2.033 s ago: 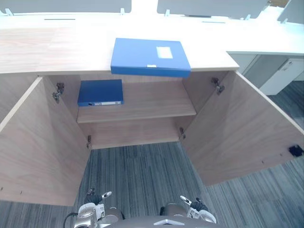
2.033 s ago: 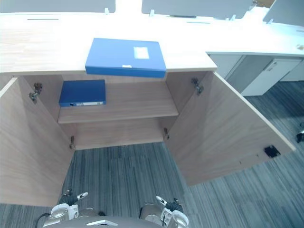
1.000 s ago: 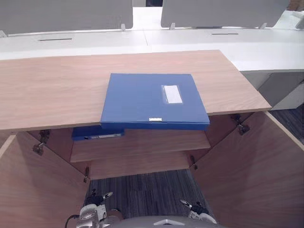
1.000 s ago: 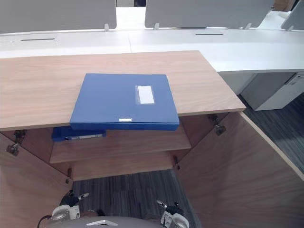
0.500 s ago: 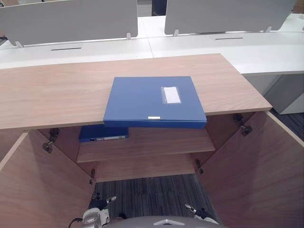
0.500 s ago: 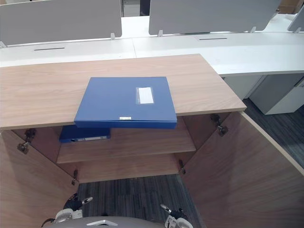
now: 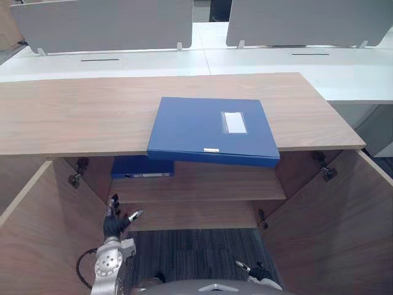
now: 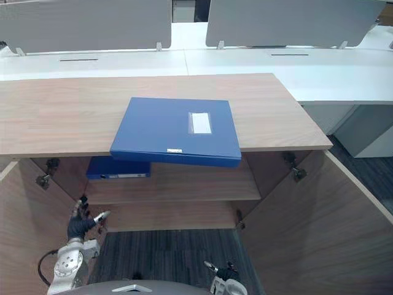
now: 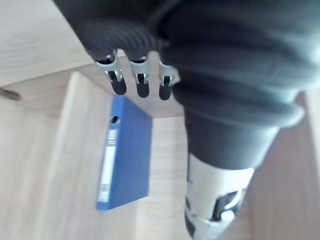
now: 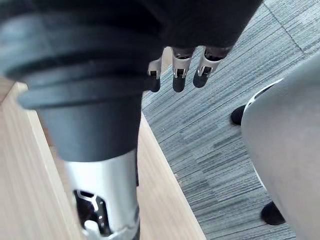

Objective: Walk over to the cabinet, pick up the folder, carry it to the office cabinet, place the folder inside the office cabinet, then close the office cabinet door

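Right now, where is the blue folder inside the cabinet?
In the eye views the smaller folder lies flat at the shelf's left end, just below the larger folder overhanging the cabinet top, beyond the left hand.

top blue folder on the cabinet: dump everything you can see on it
The blue folder is a flat, rigid-looking box file, closed, with a pale rectangular label window on its cover and a small white tag on its near edge. It lies flat on the wooden cabinet top, slightly askew, its near edge overhanging the front. Nothing but the top touches it; the left hand is lower down, apart.
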Controlling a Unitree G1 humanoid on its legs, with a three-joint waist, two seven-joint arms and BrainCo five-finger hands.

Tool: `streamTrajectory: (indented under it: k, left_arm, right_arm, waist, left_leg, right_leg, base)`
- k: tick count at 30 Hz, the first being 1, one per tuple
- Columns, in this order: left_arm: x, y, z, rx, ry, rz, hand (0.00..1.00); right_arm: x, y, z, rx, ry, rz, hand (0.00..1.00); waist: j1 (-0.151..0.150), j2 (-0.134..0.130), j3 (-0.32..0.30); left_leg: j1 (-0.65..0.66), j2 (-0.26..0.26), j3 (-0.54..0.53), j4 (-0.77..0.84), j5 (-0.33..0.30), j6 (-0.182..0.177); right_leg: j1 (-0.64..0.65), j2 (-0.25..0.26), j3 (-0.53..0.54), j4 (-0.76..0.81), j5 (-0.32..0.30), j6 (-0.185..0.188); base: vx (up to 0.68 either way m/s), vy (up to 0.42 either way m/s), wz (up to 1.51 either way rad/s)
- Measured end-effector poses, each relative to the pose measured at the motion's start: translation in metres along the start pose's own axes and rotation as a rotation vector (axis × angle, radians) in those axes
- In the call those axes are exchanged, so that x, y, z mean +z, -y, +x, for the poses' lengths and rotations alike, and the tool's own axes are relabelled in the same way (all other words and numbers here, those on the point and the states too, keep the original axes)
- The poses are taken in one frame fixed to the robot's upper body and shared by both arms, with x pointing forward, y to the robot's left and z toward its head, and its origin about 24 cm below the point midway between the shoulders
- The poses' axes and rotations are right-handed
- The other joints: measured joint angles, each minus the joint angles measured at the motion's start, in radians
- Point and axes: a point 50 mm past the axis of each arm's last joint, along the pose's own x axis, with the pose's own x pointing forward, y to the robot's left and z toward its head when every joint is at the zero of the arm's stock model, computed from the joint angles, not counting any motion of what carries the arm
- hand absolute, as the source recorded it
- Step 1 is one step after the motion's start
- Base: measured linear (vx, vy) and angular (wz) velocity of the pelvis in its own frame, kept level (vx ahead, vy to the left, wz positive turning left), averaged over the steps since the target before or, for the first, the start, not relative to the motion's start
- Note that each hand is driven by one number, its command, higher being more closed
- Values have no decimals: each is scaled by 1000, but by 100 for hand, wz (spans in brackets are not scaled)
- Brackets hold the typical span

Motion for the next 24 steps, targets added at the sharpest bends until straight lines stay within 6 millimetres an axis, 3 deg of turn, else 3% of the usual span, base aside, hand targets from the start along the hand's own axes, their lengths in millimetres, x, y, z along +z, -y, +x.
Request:
streamTrajectory:
  k: [7, 16, 20, 24]
  left_arm:
    - [70, 0, -9, 22, 335, -35, 0]
    - [99, 2, -19, 22, 474, -79, 0]
    - [115, 1, -23, 65, 570, -1, 0]
    - [121, 12, -23, 61, 618, 77, 0]
  right_arm:
    - [-6, 4, -2, -4, -14, -14, 0]
    - [-13, 9, -3, -13, -37, -18, 0]
    - [-17, 13, -3, -22, -61, -31, 0]
    - [-20, 14, -2, -28, -81, -38, 0]
  waist:
    - [5, -6, -11]
    - [5, -13, -43]
    - [2, -8, -63]
    - [-3, -5, -69]
  left_leg:
    - [9, 12, 6, 6, -1, -3]
    - [20, 13, 9, 0, -11, -11]
    - [21, 13, 8, 0, -7, -6]
    - [21, 13, 5, 0, -1, -2]
  right_leg:
    - [4, 5, 6, 18, 2, 9]
    - [18, 7, 13, 22, 0, 9]
    - [17, 9, 15, 20, 0, 8]
    - [18, 12, 15, 19, 0, 7]
  base:
    - [-2, -6, -1]
    - [-23, 2, -2]
    - [-8, 2, 0]
    - [0, 0, 0]
